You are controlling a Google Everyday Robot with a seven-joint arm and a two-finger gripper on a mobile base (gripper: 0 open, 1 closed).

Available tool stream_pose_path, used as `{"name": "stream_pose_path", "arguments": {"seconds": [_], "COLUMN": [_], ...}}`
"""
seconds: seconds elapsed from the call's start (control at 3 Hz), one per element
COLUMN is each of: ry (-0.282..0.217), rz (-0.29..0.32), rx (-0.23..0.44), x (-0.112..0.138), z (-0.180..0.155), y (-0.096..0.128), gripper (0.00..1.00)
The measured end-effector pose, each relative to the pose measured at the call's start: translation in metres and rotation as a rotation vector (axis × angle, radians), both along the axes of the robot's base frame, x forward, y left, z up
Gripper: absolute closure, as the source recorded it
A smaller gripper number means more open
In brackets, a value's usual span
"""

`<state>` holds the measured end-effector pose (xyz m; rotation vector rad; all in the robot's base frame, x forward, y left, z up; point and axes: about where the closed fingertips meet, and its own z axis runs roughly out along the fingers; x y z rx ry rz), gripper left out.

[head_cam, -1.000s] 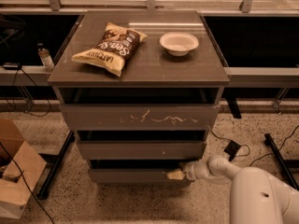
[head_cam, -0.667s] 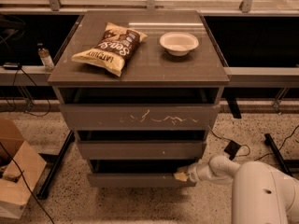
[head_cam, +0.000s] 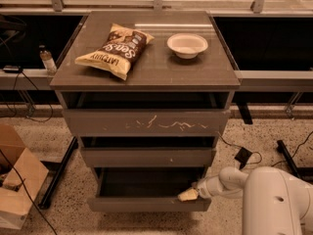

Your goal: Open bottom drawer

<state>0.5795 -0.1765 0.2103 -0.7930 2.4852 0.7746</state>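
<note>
— How many drawers on the cabinet (head_cam: 161,75)?

— Three. On top lie one Sensible Portions chip bag (head_cam: 115,50) and one white bowl (head_cam: 187,45).

— Where is the bottom drawer (head_cam: 146,204)?

— Lowest, just above the floor (head_cam: 73,204), standing out past the middle drawer (head_cam: 146,156). Its long axis runs left to right, its plain front faces the camera, and its dark inside shows.

— And the gripper (head_cam: 188,195)?

— At the right end of that front's top edge, touching it. Clamped or spread, I cannot tell.

— Room in front?

— Bare floor ahead; one cardboard box (head_cam: 19,180) well to the left.
</note>
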Motion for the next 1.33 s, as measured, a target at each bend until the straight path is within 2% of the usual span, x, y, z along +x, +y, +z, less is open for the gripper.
{"name": "stream_pose_path", "arguments": {"seconds": [0.33, 0.67, 1.0, 1.33], "ry": [0.000, 0.006, 0.040, 0.050], "rz": [0.000, 0.016, 0.045, 0.055], "rx": [0.000, -0.015, -0.031, -0.036], "x": [0.000, -0.003, -0.009, -0.012], "z": [0.000, -0.004, -0.010, -0.010], "y": [0.000, 0.004, 0.008, 0.010], "gripper": [0.08, 0.00, 0.00, 0.00]}}
